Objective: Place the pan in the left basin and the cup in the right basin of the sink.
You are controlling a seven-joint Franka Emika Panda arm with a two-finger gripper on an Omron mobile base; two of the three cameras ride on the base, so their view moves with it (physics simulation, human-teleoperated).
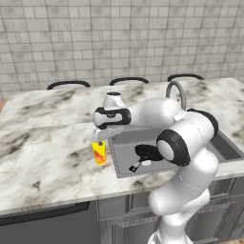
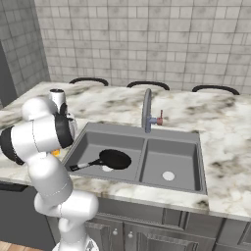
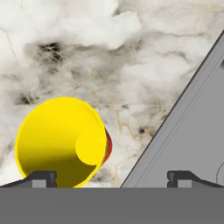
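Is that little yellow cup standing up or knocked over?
Standing upright. The cup sits on the marble counter left of the sink, and the hand view looks straight down into its open mouth.

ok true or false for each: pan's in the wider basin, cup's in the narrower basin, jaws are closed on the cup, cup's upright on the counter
1. The pan lies in the left basin. True.
2. The cup is in the right basin. False: it stands on the counter, beside the sink.
3. The jaws are closed on the cup. False: the gripper is open above it, holding nothing.
4. The cup stands upright. True.
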